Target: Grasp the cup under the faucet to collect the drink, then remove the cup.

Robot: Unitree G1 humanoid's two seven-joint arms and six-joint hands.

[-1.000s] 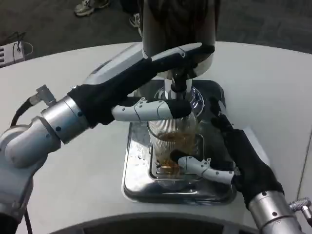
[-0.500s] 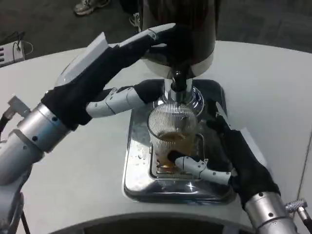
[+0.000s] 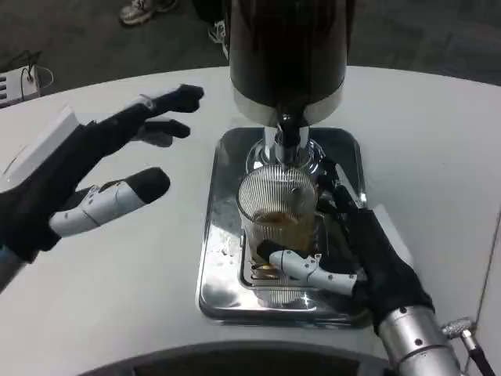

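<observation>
Upright under the faucet, the ribbed cup stands on the steel tray, amber drink inside. Right robot hand reaches around it, still open; left robot hand hovers spread wide above the counter.

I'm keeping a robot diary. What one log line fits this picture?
right hand: open, closing in on cup | cup: under faucet, on tray, partly filled | left hand: open, apart from dispenser
</observation>
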